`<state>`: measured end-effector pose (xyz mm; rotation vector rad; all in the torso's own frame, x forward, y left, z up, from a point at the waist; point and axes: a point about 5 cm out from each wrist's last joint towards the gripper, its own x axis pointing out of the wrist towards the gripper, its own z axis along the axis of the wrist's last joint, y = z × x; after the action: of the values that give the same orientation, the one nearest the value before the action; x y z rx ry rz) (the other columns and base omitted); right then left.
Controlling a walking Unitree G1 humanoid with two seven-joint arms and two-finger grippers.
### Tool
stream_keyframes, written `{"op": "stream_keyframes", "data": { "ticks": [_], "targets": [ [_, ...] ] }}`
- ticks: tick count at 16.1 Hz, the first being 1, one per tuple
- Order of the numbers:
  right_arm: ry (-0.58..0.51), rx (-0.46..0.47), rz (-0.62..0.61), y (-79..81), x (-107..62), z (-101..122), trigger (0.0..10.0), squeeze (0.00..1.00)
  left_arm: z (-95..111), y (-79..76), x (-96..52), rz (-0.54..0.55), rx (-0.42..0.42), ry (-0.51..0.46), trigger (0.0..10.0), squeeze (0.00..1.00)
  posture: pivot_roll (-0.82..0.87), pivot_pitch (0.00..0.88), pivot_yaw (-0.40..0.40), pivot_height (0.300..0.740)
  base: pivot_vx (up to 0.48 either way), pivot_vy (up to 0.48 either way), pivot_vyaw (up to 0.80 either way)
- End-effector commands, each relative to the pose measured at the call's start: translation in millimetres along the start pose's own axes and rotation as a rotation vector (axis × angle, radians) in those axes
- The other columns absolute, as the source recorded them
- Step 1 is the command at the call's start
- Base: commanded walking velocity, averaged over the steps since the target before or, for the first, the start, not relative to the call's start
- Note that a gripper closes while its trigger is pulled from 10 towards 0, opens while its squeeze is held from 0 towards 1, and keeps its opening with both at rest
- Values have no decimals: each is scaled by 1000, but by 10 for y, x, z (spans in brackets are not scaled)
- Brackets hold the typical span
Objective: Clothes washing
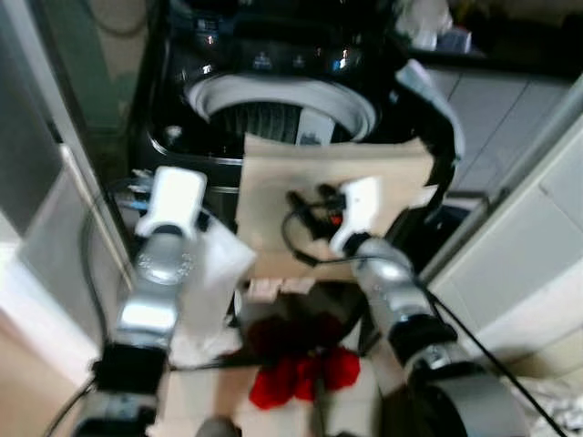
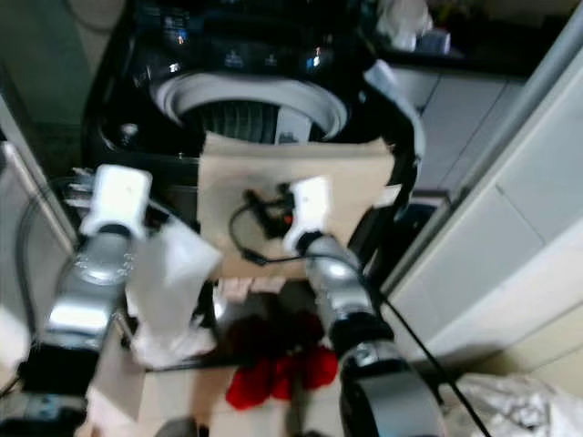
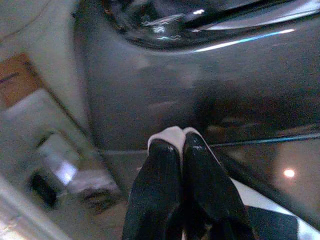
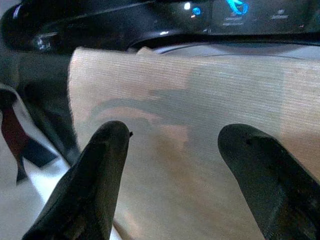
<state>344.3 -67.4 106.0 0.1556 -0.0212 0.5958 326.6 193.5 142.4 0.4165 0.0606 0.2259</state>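
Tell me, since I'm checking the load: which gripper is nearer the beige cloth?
Right. The right gripper is open and faces the beige cloth draped over the washer rim. The left gripper, shut on white cloth, sits beside it.

Both silver arms reach forward and up from the robot's body, the left arm (image 1: 159, 273) on its own side and the right arm (image 1: 392, 291) angled inward toward the middle, each ending in a white wrist housing. The left gripper (image 3: 181, 142) has its two black fingers pressed together, a scrap of white pinched at their tips. The right gripper (image 4: 175, 150) holds its two black fingers spread wide apart.
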Motion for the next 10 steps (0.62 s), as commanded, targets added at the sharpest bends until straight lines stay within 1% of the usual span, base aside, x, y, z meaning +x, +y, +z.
{"op": "stream_keyframes", "data": {
  "ticks": [1, 2, 3, 4, 5, 6, 7, 8, 9, 10],
  "targets": [
    [-7, -28, -40, -168, -73, 50, 10000, 0, 304, 46, 84, -9, -13, -90, 0, 0, 97, 0, -82, 736, 368, -307, 0],
    [-8, -30, -36, -167, -78, 52, 10000, 0, 491, 182, 160, 2, 14, -149, 0, 0, 100, 0, -81, 736, 364, -311, 0],
    [0, -38, -22, -173, -132, 17, 10000, 0, 1201, 545, 373, -14, 30, -295, 0, 0, 100, 0, -69, 736, 330, -345, 0],
    [4, -41, -19, -169, -154, -3, 10000, 0, 1456, 670, 422, -16, 47, -348, 0, 0, 94, 0, -58, 736, 330, -345, 0],
    [3, -42, -14, -154, -177, -21, 10000, 0, 1743, 842, 473, 5, 80, -402, 0, 0, 86, 0, -49, 736, 386, -281, 0],
    [-12, -47, -7, -117, -183, -10, 10000, 0, 1877, 996, 539, 36, 113, -415, 0, 0, 58, 0, -15, 736, 450, 0, 0],
    [-27, -52, -8, -86, -189, 3, 10000, 0, 1880, 1092, 593, 61, 113, -395, 0, 0, 33, 0, 7, 736, 480, 0, 0],
    [-29, -54, -10, -81, -191, 5, 10000, 0, 1862, 1109, 606, 69, 109, -385, 0, 0, 33, 0, 7, 736, 480, 0, 0],
    [-33, -46, -27, -87, -213, -9, 10000, 0, 1786, 1089, 649, 57, 93, -345, 0, 0, 23, 0, 14, 736, 251, 0, 0],
    [-28, -43, -36, -98, -257, -36, 10000, 0, 1754, 1024, 675, 33, 93, -332, 0, 0, 3, 0, 19, 736, 0, 0, 0]
  ]
}}
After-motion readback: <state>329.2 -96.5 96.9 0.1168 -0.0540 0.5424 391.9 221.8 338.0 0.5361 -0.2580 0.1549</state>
